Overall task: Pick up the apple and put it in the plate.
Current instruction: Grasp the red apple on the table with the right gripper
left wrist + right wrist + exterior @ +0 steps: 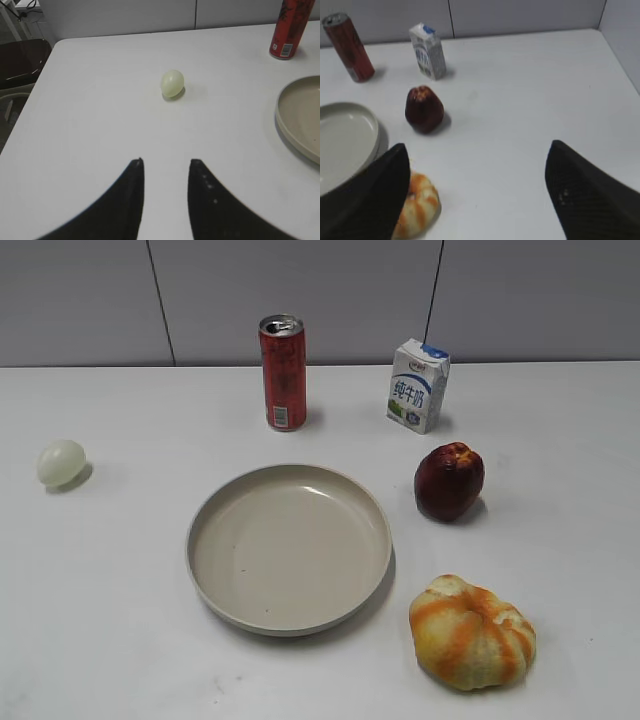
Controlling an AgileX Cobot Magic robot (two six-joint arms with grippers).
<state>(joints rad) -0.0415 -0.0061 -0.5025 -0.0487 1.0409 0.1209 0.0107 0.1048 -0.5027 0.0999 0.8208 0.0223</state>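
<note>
The dark red apple [424, 109] stands upright on the table, ahead of the wide-open right pincer [479, 156], toward its left finger. The big round plate [370, 134] lies empty, farther left.

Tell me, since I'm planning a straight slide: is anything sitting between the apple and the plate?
Nothing visible. The apple stands just right of the plate with bare table between. The orange-and-yellow fruit lies nearer the camera; the milk carton sits behind.
</note>
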